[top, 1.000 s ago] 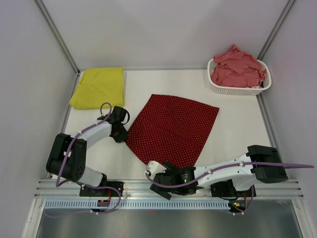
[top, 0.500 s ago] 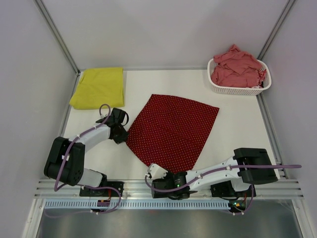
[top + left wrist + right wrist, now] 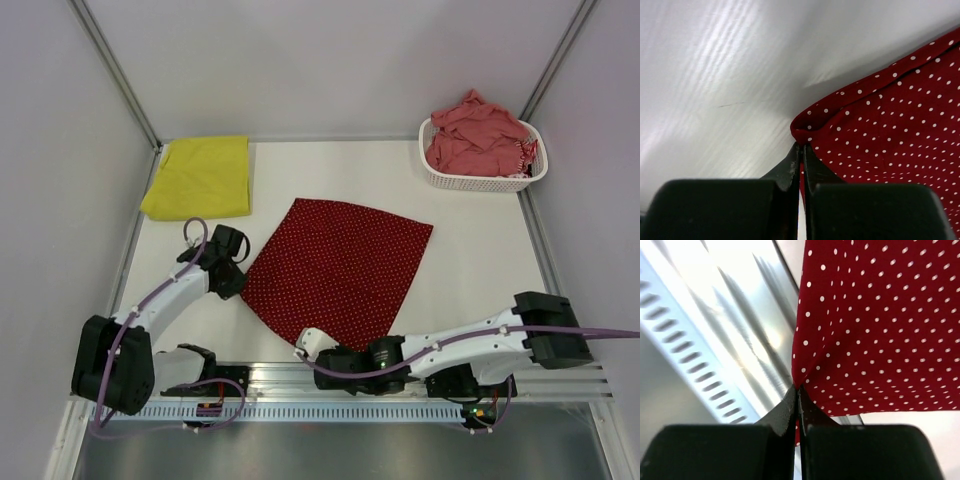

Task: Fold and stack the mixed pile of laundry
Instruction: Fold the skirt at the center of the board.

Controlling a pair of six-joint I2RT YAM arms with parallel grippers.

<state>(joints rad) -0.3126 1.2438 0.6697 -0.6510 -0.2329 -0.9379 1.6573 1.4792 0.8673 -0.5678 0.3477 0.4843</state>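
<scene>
A white table is seen from above, enclosed by pale walls. Near its middle a dark red white-dotted cloth is spread flat, turned so that its corners point like a diamond; its near corner reaches the slotted metal rail at the table's near edge. At the far left corner a yellow-green garment is laid folded, well apart from the dotted cloth. At the far right corner a white perforated basket is set, and salmon-pink clothing is heaped in it above the rim.

The left arm is stretched to the cloth's left corner. There the left pincer is closed on the hemmed corner of the dotted cloth; in the left wrist view the black fingers are pressed together with the fabric pinched between them at the tip.

The right arm is laid low along the rail, reaching leftward. The right pincer is closed on the near corner of the dotted cloth, the fabric being puckered where it is nipped by the fingertips.
</scene>
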